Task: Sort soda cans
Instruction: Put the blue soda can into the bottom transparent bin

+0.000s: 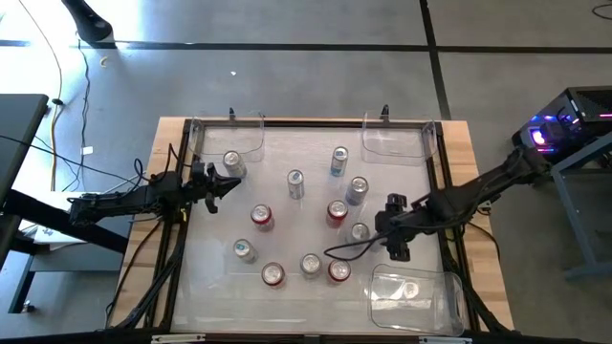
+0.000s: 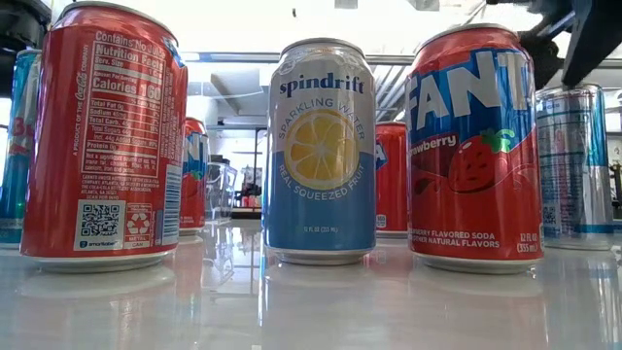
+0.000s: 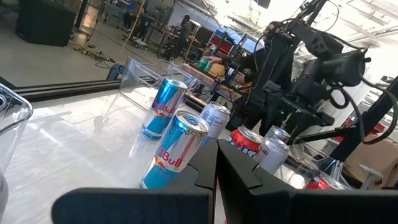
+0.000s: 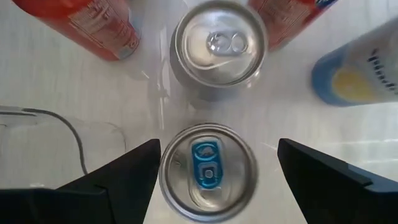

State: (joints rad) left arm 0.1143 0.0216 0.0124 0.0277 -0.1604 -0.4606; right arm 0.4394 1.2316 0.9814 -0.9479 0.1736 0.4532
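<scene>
Silver-topped soda cans (image 1: 295,183) stand scattered across the table (image 1: 459,153). Left gripper (image 1: 228,183) waits clenched and empty at the left edge. Right gripper (image 4: 216,171), fingers spread, straddles a blue-tabbed can (image 4: 208,171); it should probably descend centred, then close squarely around the body.

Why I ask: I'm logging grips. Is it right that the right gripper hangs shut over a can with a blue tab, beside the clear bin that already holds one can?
Not quite: the right gripper is open, not shut. The right wrist view shows its fingers spread wide on either side of the can with the blue tab. The rest holds: the high view shows the clear bin beside it with one can inside.
</scene>
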